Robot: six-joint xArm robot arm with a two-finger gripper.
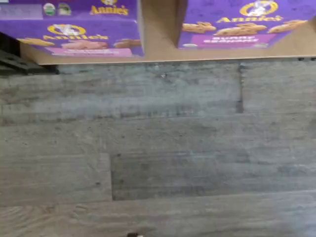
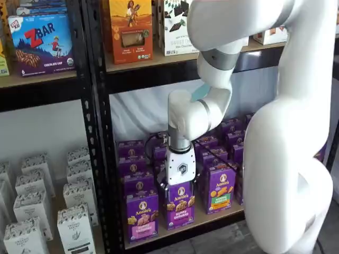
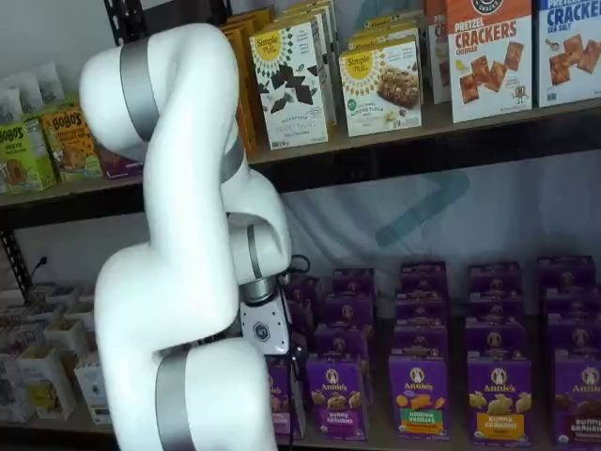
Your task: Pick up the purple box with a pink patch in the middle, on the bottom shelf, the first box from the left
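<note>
The purple box (image 2: 141, 216) stands at the front left of the bottom shelf (image 2: 214, 218), with its pink patch low on the front. It also shows in the wrist view (image 1: 81, 37), and in a shelf view (image 3: 280, 399) it is mostly hidden by the arm. My gripper (image 2: 180, 184) hangs in front of the shelf, just right of that box and over the neighbouring box. Only its white body shows plainly. I cannot tell whether the fingers are open.
A purple box with a purple Bunny Grahams label (image 2: 180, 206) stands next to the target, then one with a green patch (image 2: 220, 189). More purple boxes fill the rows behind. White boxes (image 2: 74, 227) stand in the left bay. Grey plank floor (image 1: 158, 148) lies below.
</note>
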